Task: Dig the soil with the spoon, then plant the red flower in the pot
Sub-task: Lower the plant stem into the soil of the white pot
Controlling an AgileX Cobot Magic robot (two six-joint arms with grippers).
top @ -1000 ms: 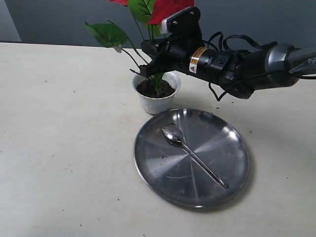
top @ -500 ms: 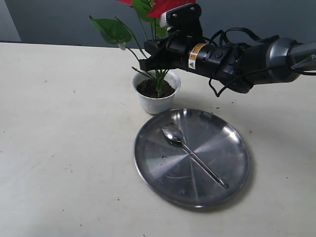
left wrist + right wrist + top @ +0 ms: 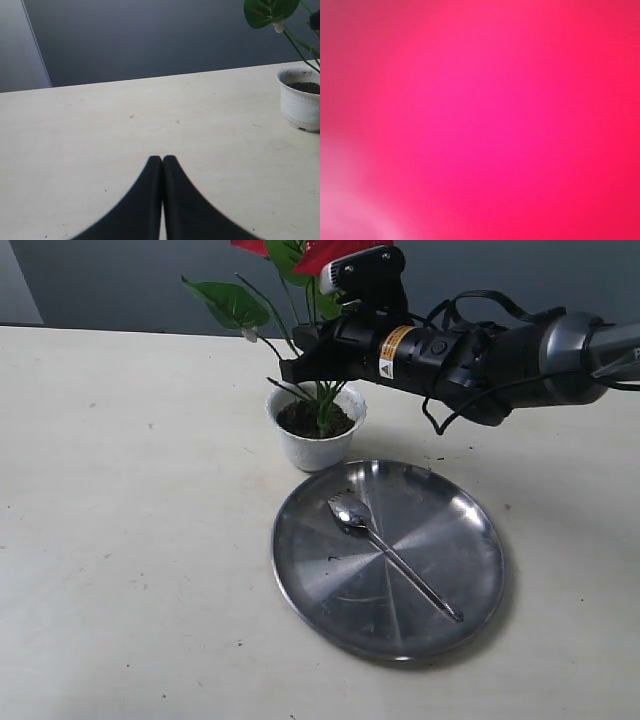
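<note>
Exterior view: right gripper (image 3: pixel 300 368) reaches across over the white pot (image 3: pixel 316 427), which stands toward the far edge of the table (image 3: pixel 120 540). Its fingers sit among the thin green stems of the red flower (image 3: pixel 325 255), just above the soil (image 3: pixel 312 420). Whether they are clamped on a stem or slack, I cannot tell; stems and leaves screen the tips. Stems run down into the soil, so the flower looks planted or nearly so, the gripper likely there to steady it upright.

Spoon (image 3: pixel 390 555) lies on the round steel plate (image 3: pixel 320 570), just on the near side of the pot, bowl end pointing toward the pot. Probably parked there to keep soil crumbs off the table; a few dark specks show on the plate.

Blooms are cut off by the frame's upper edge. Right wrist view is nothing but red blur, a bloom against the lens.

Left wrist view: left gripper (image 3: pixel 162 159) with fingers pressed together on nothing, well above bare table, idle, well apart from the pot.
</note>
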